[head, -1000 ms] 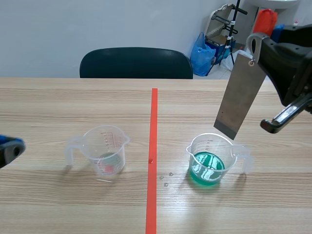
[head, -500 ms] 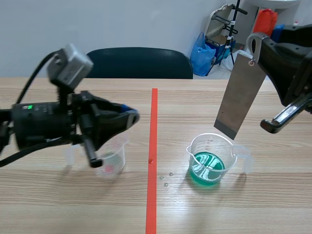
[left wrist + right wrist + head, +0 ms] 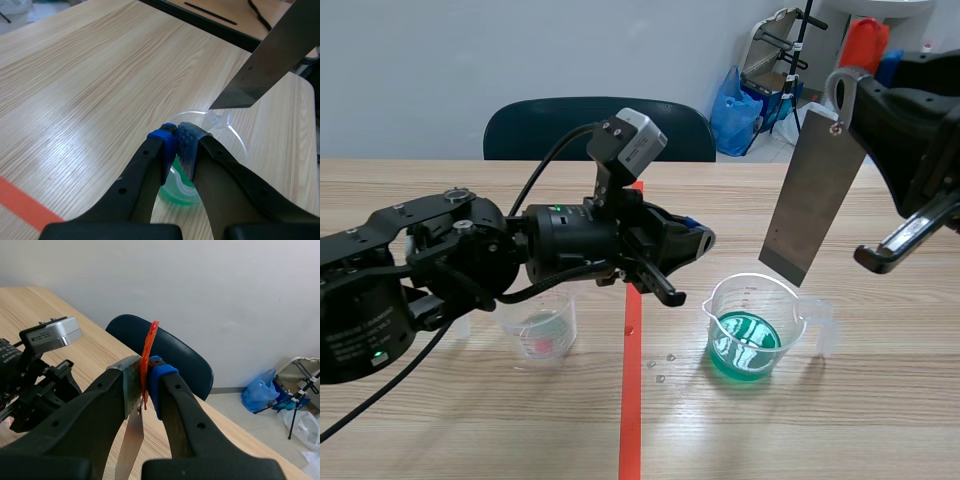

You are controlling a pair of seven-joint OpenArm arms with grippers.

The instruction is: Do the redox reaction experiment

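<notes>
We observed the stage just ahead of immersion. The right gripper (image 3: 143,372) was clenched on the red clip at the upper end of the metal plate (image 3: 812,195), which hung tilted over the beaker of green solution (image 3: 755,325). Its lower corner lay close above the far rim, and no part of it was in the liquid, so far as we could tell. The beaker stood on the table (image 3: 440,200) to the right of the orange-red tape line (image 3: 631,420). A second beaker (image 3: 542,335), holding only a little pale liquid, stood to the left of the line and was partly hidden behind the left arm. The left gripper (image 3: 698,243) reached past the line toward the green beaker. In its own wrist view its two pads (image 3: 187,145) pressed together with nothing between them, and the tips were poised over the beaker's near rim (whether they touched it we could not tell). We judged the step in hand to be the dipping of the plate into the solution, not yet begun. The next move called for the left gripper to go on toward the still plate without knocking the light beaker. If the left gripper were meant to steady the vessel, its fingers would first have had to part.
</notes>
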